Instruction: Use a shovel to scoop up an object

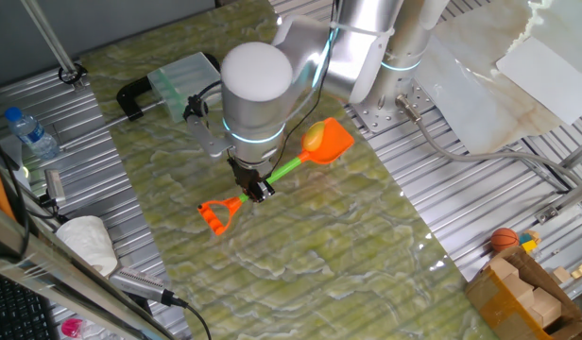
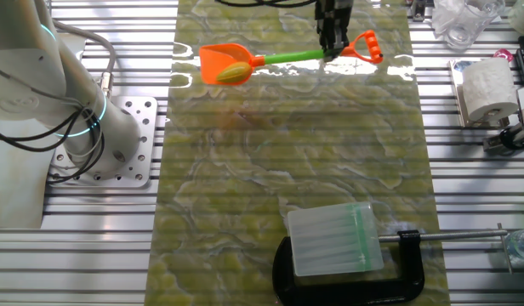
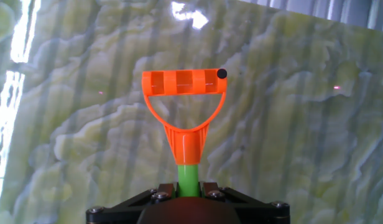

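Seemingly vertical gripper [image 1: 257, 189] clamping shovel [image 1: 282, 174], object [image 1: 314, 138] aboard.

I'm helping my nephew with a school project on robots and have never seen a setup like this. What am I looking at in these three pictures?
It is one robot arm working at a table with a green marbled mat. Two pictures come from fixed cameras on different sides of the table; the third comes from a camera on the arm's hand, looking along its fingers. The arm's tool is closed on the green shaft of a toy shovel. A small yellow lump sits in the orange blade. The hand view shows the shovel's orange D-shaped end. Elsewhere you can see a black clamp and a roll of paper.
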Controlling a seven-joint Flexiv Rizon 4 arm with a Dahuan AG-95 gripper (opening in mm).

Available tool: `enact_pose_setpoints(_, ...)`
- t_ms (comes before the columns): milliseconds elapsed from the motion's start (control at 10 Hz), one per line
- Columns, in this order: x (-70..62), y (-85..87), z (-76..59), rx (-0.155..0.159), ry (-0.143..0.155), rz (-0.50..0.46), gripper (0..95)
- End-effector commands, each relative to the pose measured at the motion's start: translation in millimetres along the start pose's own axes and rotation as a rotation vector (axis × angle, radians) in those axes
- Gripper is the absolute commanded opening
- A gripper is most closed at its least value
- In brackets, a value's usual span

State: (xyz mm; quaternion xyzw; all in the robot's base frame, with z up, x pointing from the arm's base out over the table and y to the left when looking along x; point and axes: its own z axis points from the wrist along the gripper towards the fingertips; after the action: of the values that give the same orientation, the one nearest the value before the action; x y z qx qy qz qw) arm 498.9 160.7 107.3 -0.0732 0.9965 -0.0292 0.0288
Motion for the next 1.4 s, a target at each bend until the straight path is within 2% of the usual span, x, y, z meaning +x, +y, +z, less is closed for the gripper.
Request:
enact_pose_setpoints(100,-1.8,1.5,0.0,0.0,-0.019,-0.003,0.0)
enact_pose_setpoints(200,-1.5,2.2,-0.4,0.002,-0.031,-0.002,0.0)
enact_pose_setpoints(500,1.0,6.6,-3.0,0.004,-0.03,0.006,0.0)
enact_pose_setpoints(900,6.4,14.2,-7.8,0.009,-0.061,0.01,0.0)
enact_pose_setpoints(1400,6.9,15.8,-8.4,0.011,-0.052,0.016,0.0)
